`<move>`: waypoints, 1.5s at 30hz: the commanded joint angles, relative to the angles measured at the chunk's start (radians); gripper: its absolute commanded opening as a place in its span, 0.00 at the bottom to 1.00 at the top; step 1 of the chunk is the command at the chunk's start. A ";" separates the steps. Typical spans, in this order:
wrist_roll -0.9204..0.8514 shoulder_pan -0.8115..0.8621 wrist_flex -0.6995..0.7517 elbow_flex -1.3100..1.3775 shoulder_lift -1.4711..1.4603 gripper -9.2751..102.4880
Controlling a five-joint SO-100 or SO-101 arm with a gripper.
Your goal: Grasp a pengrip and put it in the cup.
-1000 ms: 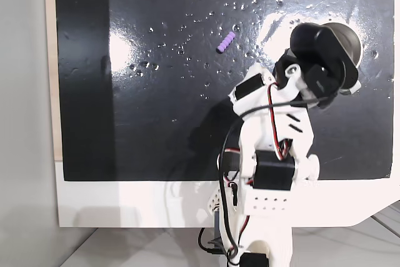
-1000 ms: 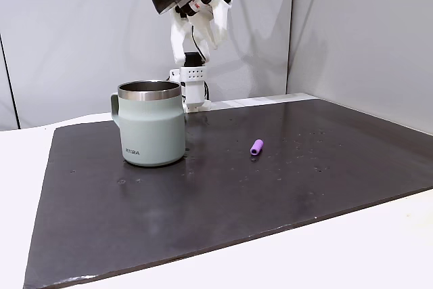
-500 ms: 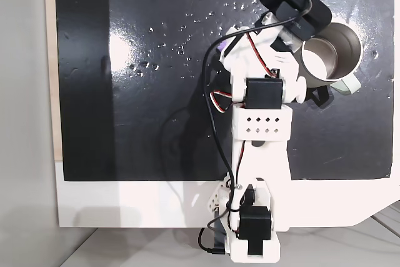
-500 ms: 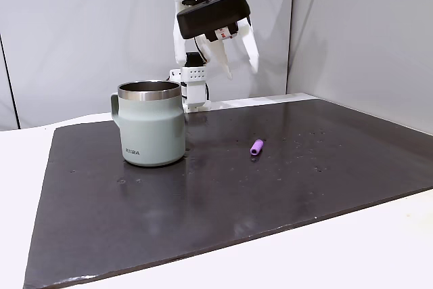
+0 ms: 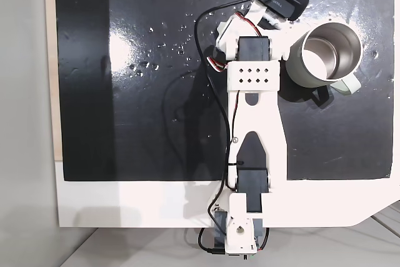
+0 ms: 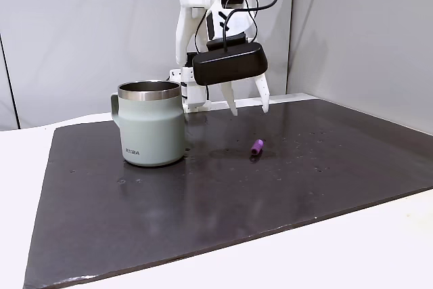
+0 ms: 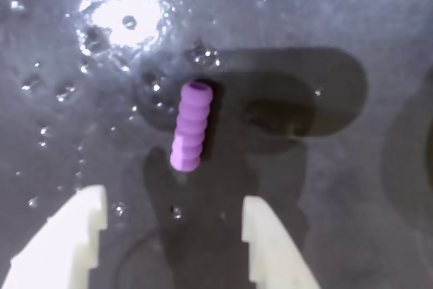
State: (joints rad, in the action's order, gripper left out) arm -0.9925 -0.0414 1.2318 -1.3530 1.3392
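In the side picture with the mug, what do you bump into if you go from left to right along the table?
The cup first, then the open gripper hanging above the mat, then the purple pengrip lying on the mat just to the right of it.

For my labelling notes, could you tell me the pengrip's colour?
Light purple, ribbed; the pengrip shows best in the wrist view.

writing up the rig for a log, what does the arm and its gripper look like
The arm is white printed plastic with black servo blocks at the joints and a grid of small holes on one link. Thin black and red cables loop along it. The gripper has two tapering white fingers under a black camera housing.
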 commanded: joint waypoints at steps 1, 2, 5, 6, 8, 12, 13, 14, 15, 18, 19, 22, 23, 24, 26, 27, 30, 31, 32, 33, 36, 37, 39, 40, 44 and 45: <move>-0.002 0.008 -0.061 0.066 -0.018 0.31; -0.003 0.012 -0.072 0.066 -0.035 0.31; 0.005 0.028 -0.114 0.066 -0.081 0.31; 0.011 0.032 -0.130 0.066 -0.095 0.31; 0.028 0.038 -0.156 0.075 -0.127 0.31; 0.067 0.032 -0.175 0.089 -0.189 0.31; 0.075 0.025 -0.175 0.089 -0.199 0.31; 0.084 0.017 -0.175 0.089 -0.209 0.31; 0.097 0.009 -0.175 0.089 -0.218 0.31; 0.132 -0.017 -0.176 0.086 -0.232 0.31; 0.138 -0.028 -0.176 0.080 -0.233 0.31; 0.152 -0.058 -0.173 0.051 -0.233 0.31; 0.155 -0.066 -0.173 0.041 -0.233 0.31; 0.156 -0.074 -0.173 0.032 -0.235 0.30; 0.156 -0.084 -0.172 0.025 -0.239 0.29; 0.155 -0.087 -0.170 0.023 -0.245 0.28; 0.138 -0.086 -0.167 0.026 -0.262 0.23; 0.132 -0.081 -0.167 0.028 -0.267 0.21; 0.124 -0.078 -0.167 0.029 -0.273 0.19; 0.120 -0.074 -0.167 0.034 -0.278 0.18; 0.114 -0.064 -0.167 0.043 -0.288 0.13; 0.114 -0.064 -0.167 0.044 -0.288 0.12; 0.114 -0.064 -0.167 0.044 -0.288 0.11; 0.114 -0.064 -0.167 0.044 -0.288 0.10; 0.114 -0.064 -0.166 0.044 -0.288 0.08; 0.114 -0.064 -0.163 0.044 -0.287 0.08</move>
State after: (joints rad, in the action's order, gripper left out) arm -0.8713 -0.1197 1.0845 -1.3300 1.0523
